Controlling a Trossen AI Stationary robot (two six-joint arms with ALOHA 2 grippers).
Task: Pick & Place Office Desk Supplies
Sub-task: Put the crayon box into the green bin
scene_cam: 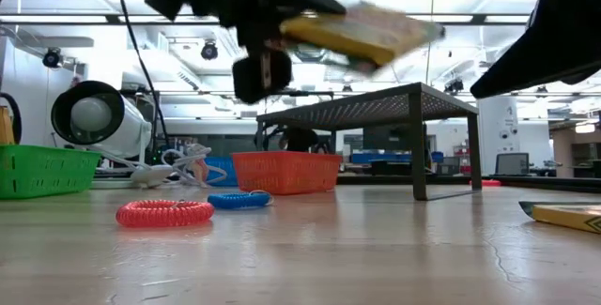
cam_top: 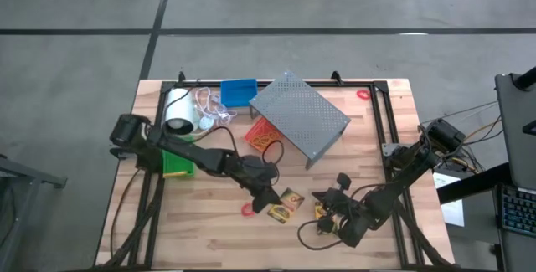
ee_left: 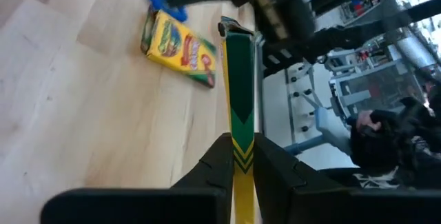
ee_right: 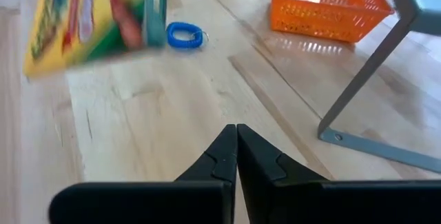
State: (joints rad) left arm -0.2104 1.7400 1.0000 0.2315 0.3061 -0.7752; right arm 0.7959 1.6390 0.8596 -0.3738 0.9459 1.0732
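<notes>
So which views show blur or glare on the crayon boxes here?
Low view: the held crayon box is smeared against bright ceiling lights. Right wrist view: the same box is blurred, while the blue ring band is sharp. Left wrist view: the lying crayon box is fairly clear.

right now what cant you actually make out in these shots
- Print on the held crayon box: low view, blurred; left wrist view shows only its edge between the left gripper.
- Contents of the green bin: high view, the left arm crosses it; low view shows only its side.
- Second crayon box: low view, cut off by the picture's edge.
- Under the grey rack: high view, its top covers the table.
- Right gripper: shut, empty.
</notes>
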